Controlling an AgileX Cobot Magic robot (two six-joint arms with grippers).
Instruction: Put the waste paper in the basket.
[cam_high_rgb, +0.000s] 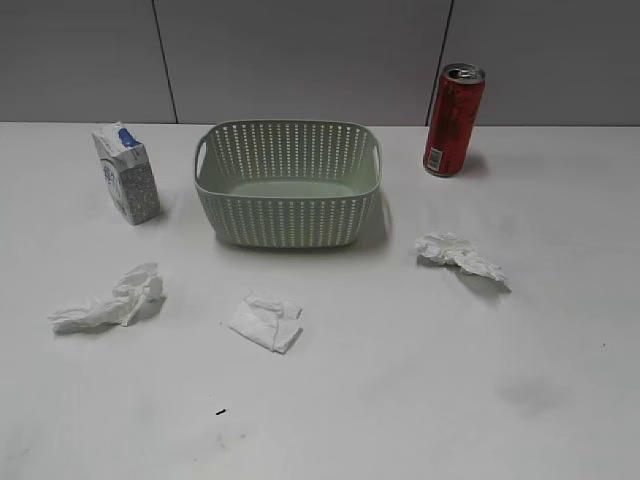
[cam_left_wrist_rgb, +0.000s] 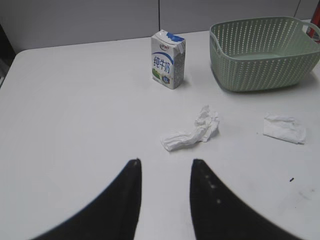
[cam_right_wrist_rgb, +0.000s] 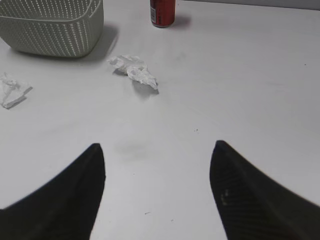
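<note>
A white desk (cam_high_rgb: 420, 400) runs back to a grey panelled wall (cam_high_rgb: 300, 55). The sage-green basket (cam_high_rgb: 288, 215) stands mid-desk, empty. Three waste paper wads lie in front of it: one front-left (cam_high_rgb: 108, 303), one just in front (cam_high_rgb: 267, 321), one front-right (cam_high_rgb: 458, 254). A milk carton (cam_high_rgb: 127, 173) stands left of the basket, a red can (cam_high_rgb: 454, 120) right. Only the wrist views show the hands: left hand (cam_left_wrist_rgb: 165, 172) and right hand (cam_right_wrist_rgb: 157, 157), both spread apart, gripping nothing.

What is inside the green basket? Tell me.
Nothing shows in the basket: its pale floor is bare where visible. The near wall hides the front strip of the floor. All three paper wads lie on the table outside.
</note>
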